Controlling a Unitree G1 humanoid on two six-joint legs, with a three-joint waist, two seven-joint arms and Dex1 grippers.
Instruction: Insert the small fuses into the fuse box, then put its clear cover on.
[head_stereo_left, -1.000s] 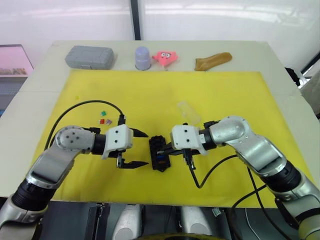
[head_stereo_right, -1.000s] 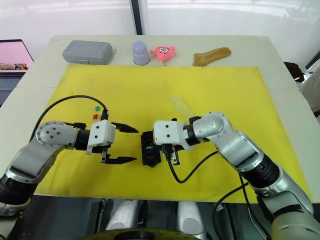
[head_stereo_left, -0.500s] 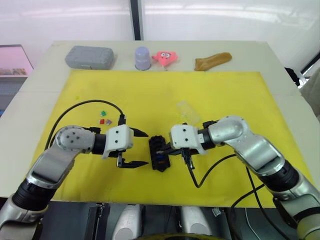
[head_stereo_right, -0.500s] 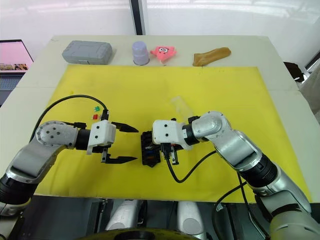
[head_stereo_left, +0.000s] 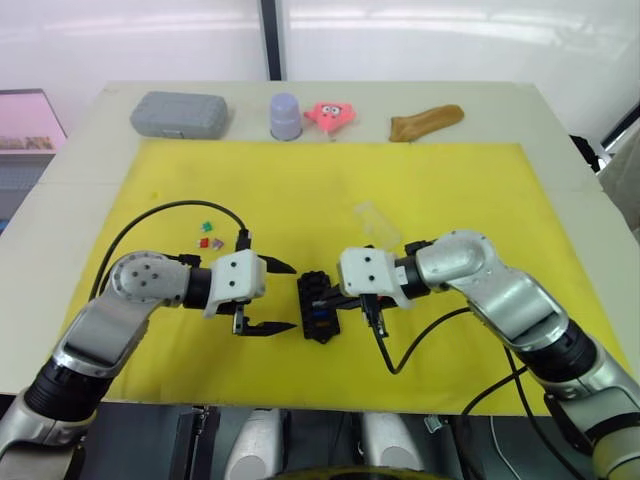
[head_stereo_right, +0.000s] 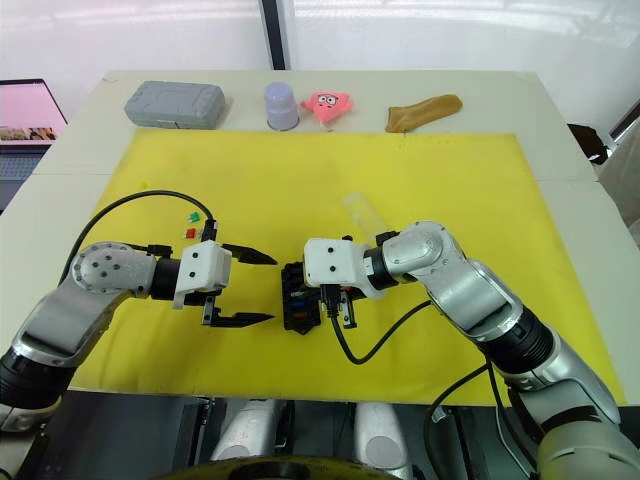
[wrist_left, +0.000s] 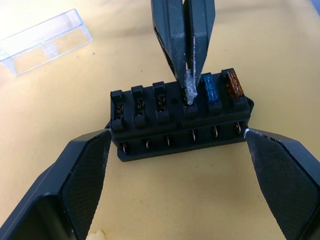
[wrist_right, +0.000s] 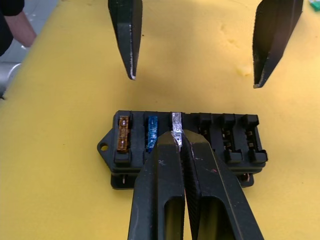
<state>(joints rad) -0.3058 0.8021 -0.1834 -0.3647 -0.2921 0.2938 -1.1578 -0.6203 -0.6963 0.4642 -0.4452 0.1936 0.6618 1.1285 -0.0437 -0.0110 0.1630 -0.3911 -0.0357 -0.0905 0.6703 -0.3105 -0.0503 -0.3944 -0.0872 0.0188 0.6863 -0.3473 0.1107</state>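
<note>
From the head views we see the fuse box (head_stereo_left: 318, 307) on the yellow mat (head_stereo_left: 330, 190) between our grippers. In the left wrist view our left gripper (wrist_left: 177, 175) gapes wide. In the right wrist view our right gripper (wrist_right: 178, 140) pinches a clear fuse (wrist_right: 176, 121) seated in a slot.

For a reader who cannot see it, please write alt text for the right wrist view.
The right gripper, shut on a clear fuse, presses it into the third slot of the black fuse box, beside a blue fuse and an orange fuse. The left gripper waits open beyond, above the yellow mat.
</note>
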